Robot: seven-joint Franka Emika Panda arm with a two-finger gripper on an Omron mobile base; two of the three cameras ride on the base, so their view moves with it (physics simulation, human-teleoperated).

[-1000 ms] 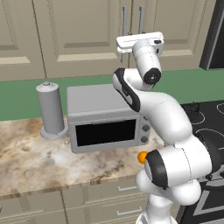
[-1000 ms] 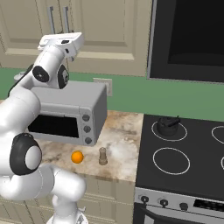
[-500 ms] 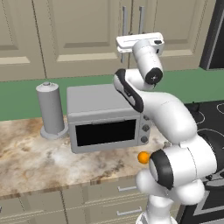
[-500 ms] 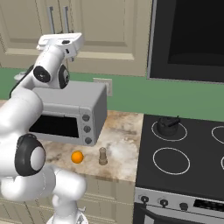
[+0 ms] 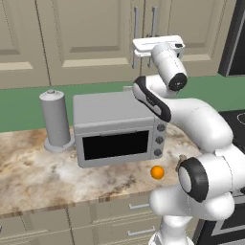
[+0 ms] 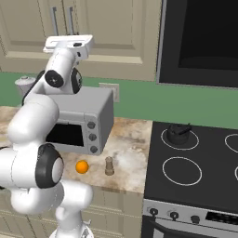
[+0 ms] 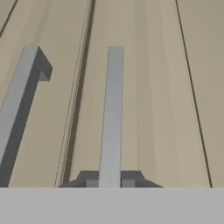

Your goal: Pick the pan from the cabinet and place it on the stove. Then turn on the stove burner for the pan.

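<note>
Gripper (image 7: 110, 183): jaws just closed, now pinching the right-hand door handle (image 7: 111, 113) of the cabinet (image 5: 95, 38). Doors shut; pan hidden from sight, presumably inside. Stove (image 6: 200, 162) to the right, something dark on its back-left burner (image 6: 181, 170). Judgement: handle secured, door pull comes next.

A glossy white robot arm (image 5: 201, 119) built of rounded, bulbous segments, with dark grey-black rings and bands at its joints. A flat white hand block (image 6: 69, 42) tops it, at twelve o'clock from the uppermost joint.
</note>
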